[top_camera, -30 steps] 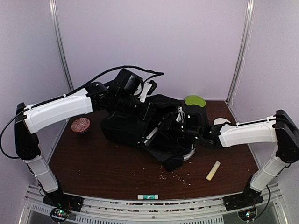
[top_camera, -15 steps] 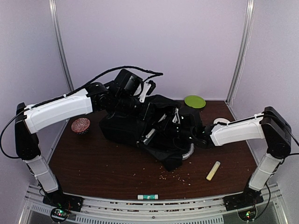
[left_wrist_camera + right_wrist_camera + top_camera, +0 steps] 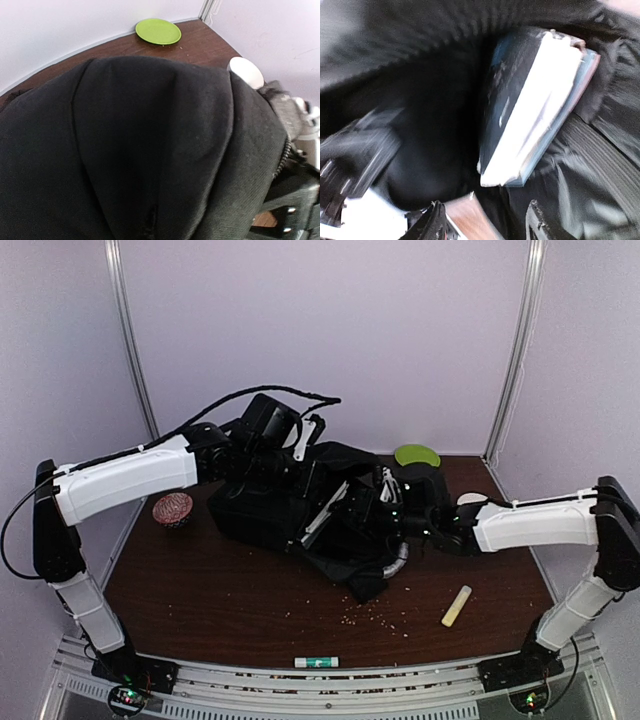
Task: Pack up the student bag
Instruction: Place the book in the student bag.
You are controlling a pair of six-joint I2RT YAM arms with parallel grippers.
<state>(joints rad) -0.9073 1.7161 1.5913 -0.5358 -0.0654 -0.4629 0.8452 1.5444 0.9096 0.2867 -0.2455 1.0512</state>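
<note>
Bag: large black soft fabric backpack (image 3: 265,518) lies mid-table toward the back, mouth facing right.
Left gripper (image 3: 268,462): on the backpack's top; opening cannot be told.
Right gripper (image 3: 485,224): fingers parted, empty, at the mouth.
Room: crumb-strewn brown wooden table (image 3: 220,590) in front.

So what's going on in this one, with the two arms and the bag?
Both arms are working on the black bag on the table. The left end effector is at the bag's top edge; whether it grips the fabric is hidden. The right end effector is open at the bag's mouth, where a book sits partly inside. A green plate and a pale stick lie outside it.
</note>
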